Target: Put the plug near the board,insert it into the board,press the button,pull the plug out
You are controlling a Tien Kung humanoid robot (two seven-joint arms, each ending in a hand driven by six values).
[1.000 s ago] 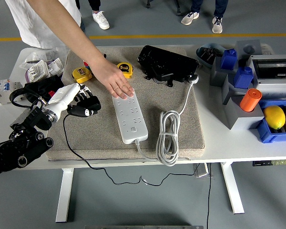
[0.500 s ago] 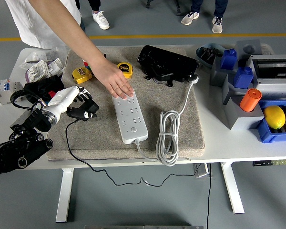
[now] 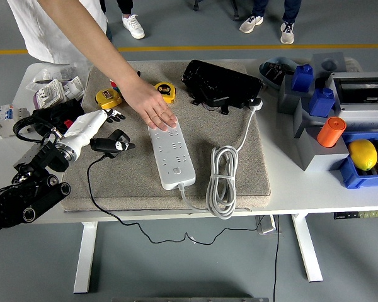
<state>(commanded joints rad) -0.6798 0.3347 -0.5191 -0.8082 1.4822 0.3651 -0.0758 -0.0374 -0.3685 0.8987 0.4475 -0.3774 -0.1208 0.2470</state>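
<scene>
Since the earlier frame, left robot hand [image 3: 107,129] has shifted slightly; black plug [image 3: 111,144] now lies lower, at its near side, fingers open and clear of it. Cord trails from plug toward robot, over counter [image 3: 283,189] edge. White power strip [image 3: 171,155] sits just right of the robot hand, pinned at its far end by a person's hand [image 3: 154,108]. Right robot hand not in view. Risk, as judged: plug slips or rotates as the fingers close on it, or cord drag pulls it off line, so prongs miss the socket. Surface: grey mat [image 3: 252,170] on white counter, yellow tape measures [image 3: 108,96] beyond the robot hand. Room: grey floor, yellow line.
</scene>
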